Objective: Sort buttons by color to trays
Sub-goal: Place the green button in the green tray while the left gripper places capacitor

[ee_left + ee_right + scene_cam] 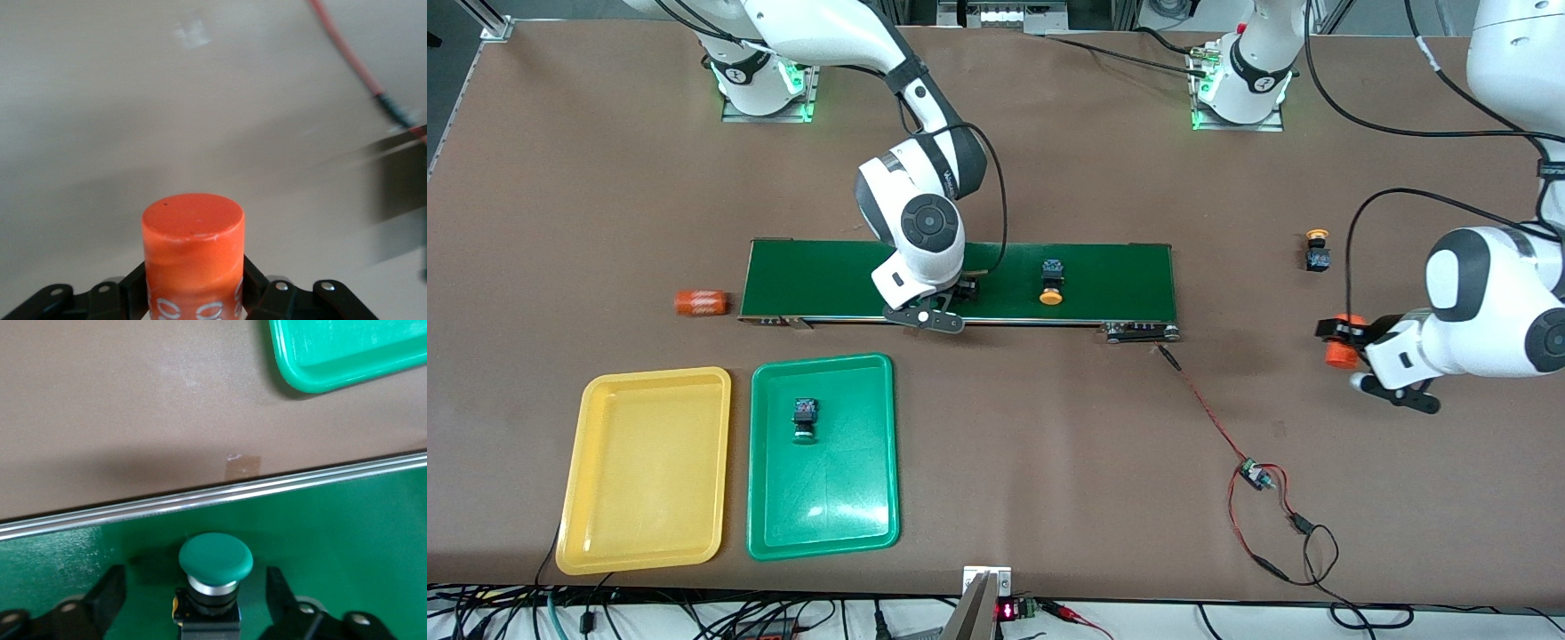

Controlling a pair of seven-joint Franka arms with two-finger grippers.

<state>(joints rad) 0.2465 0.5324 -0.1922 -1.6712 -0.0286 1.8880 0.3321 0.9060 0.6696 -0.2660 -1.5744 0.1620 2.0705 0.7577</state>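
My right gripper (947,302) (195,580) is low over the dark-green belt (1120,276), open, with a finger on each side of a green-capped button (215,560) and a gap at both sides. A yellow-capped button (1052,283) lies on the belt toward the left arm's end. Another yellow-capped button (1317,251) stands on the table past the belt's end. A green button (805,418) lies in the green tray (827,507) (347,353). The yellow tray (596,533) beside it holds nothing. My left gripper (1343,342) (193,283) is shut on an orange cylinder (193,247) above the table.
A second orange cylinder (698,303) lies on the table at the belt's end toward the right arm. Red and black wires (1227,444) run from the belt to a small circuit board (1256,474), nearer the front camera.
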